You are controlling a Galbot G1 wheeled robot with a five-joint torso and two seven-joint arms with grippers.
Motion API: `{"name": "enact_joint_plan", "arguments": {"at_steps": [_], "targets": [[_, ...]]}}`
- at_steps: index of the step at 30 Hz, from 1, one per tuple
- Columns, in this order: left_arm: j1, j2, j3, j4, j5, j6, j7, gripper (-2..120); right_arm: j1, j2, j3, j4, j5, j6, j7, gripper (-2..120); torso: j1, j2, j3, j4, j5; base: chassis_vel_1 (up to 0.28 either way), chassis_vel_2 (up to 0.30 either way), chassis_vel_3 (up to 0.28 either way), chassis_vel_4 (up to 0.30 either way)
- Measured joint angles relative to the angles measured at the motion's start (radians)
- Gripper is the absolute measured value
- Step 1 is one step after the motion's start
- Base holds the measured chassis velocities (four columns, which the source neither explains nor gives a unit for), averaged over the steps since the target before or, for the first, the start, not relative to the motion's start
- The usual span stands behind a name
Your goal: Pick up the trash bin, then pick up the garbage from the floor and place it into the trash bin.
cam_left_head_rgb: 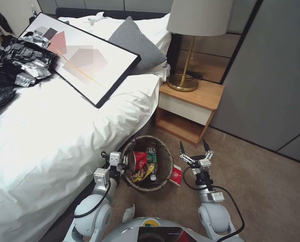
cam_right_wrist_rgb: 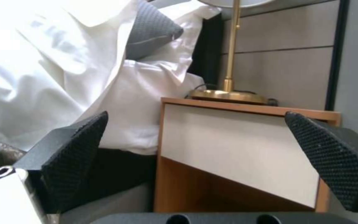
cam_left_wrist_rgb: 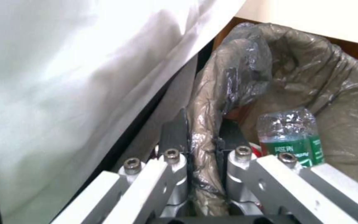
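The trash bin [cam_left_head_rgb: 163, 154], round with a brown bag liner over its rim, sits tilted between the bed and the nightstand. My left gripper [cam_left_head_rgb: 124, 160] is shut on its rim next to the bed; the left wrist view shows the liner-covered rim [cam_left_wrist_rgb: 206, 155] pinched between the fingers [cam_left_wrist_rgb: 175, 130]. Inside lie garbage pieces: a red paper cup [cam_left_head_rgb: 139, 160], a green bottle [cam_left_head_rgb: 152, 158] [cam_left_wrist_rgb: 291, 137] and a yellow wrapper [cam_left_head_rgb: 140, 174]. Another red-and-white cup [cam_left_head_rgb: 176, 175] lies on the carpet by the bin's right side. My right gripper [cam_left_head_rgb: 193, 145] hovers open just right of that cup, with nothing between its fingers [cam_right_wrist_rgb: 79, 146].
The white bed [cam_left_head_rgb: 55, 134] borders the left, carrying a framed picture [cam_left_head_rgb: 82, 57] and black and silver plastic sheets [cam_left_head_rgb: 19, 64]. A wooden nightstand [cam_left_head_rgb: 187, 111] with a brass lamp [cam_left_head_rgb: 187, 43] stands behind the bin. A white scrap [cam_left_head_rgb: 129, 213] lies near my base. Open carpet [cam_left_head_rgb: 264, 188] extends right.
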Motion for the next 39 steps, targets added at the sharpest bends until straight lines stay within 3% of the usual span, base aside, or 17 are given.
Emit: {"name": "enact_joint_plan", "arguments": {"at_steps": [18,25,32,39], "targets": [[-0.003,0.001,-0.003,0.003,0.009,-0.033,0.01,7,0.035,-0.008,0.005,-0.022,-0.017,-0.051,0.046,100,0.0,0.0,0.0,-0.0004,0.0,0.0,0.0,0.0,0.0],[-0.001,0.002,-0.01,0.0,0.01,-0.042,0.011,6,0.067,-0.034,0.023,-0.083,-0.031,-0.203,0.052,100,0.0,0.0,0.0,-0.0005,0.0001,0.0,0.0,0.0,0.0],[-0.003,0.004,-0.017,0.0,0.008,-0.042,0.011,6,0.14,-0.082,0.04,-0.245,-0.029,-0.342,-0.036,100,0.0,0.0,0.0,-0.0006,0.0001,0.0,0.0,0.0,0.0],[-0.003,0.002,-0.018,0.0,0.009,-0.042,0.01,6,0.216,-0.122,0.028,-0.402,-0.044,-0.382,-0.172,100,0.0,0.0,0.0,-0.0004,0.0002,0.0,0.0,0.0,0.0]]}}
